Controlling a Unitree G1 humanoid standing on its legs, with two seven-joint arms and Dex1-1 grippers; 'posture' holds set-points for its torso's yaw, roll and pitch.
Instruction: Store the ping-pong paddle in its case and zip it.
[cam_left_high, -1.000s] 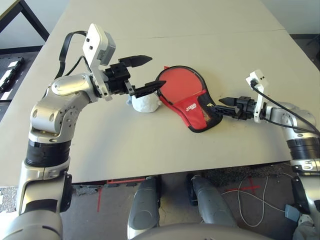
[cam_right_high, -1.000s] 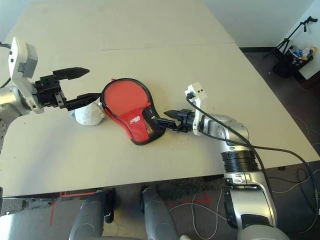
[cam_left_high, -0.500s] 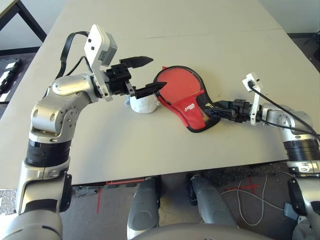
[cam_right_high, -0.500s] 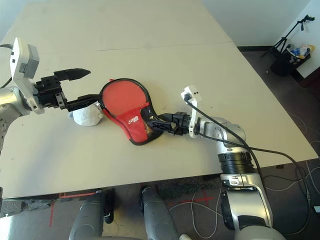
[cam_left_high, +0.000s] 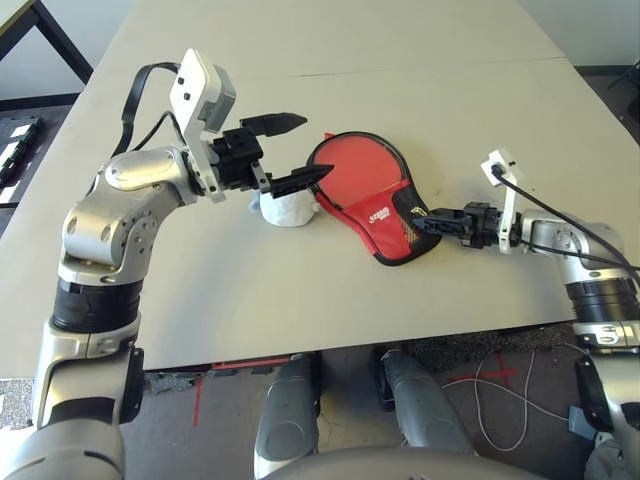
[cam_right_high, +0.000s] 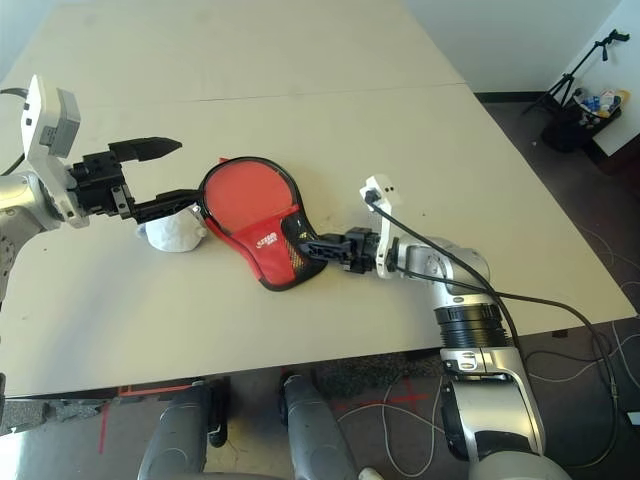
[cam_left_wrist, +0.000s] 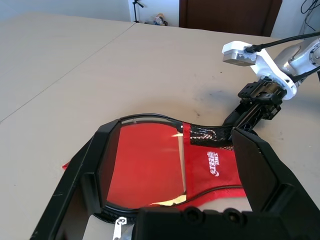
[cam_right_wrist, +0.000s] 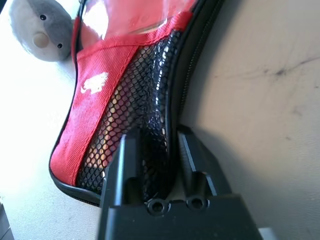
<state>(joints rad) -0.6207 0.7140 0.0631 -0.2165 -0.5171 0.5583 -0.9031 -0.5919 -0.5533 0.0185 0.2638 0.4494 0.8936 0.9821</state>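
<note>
Left gripper (cam_left_high: 290, 150) hovers above the table (cam_left_high: 300, 40), just left of the case (cam_left_high: 375, 195), fingers spread wide and holding nothing; its lower finger hangs over the fluffy whitish ball (cam_left_high: 288, 208). Ball sits on the table touching the case's left edge. Case lies flat mid-table, round end covered by clear plastic; red face of the ping-pong paddle (cam_left_high: 350, 172) shows inside it. Right gripper (cam_right_wrist: 157, 145) at the case's narrow right end, fingers narrowed, closing on the black mesh pocket (cam_right_wrist: 130, 125) and zipper edging
</note>
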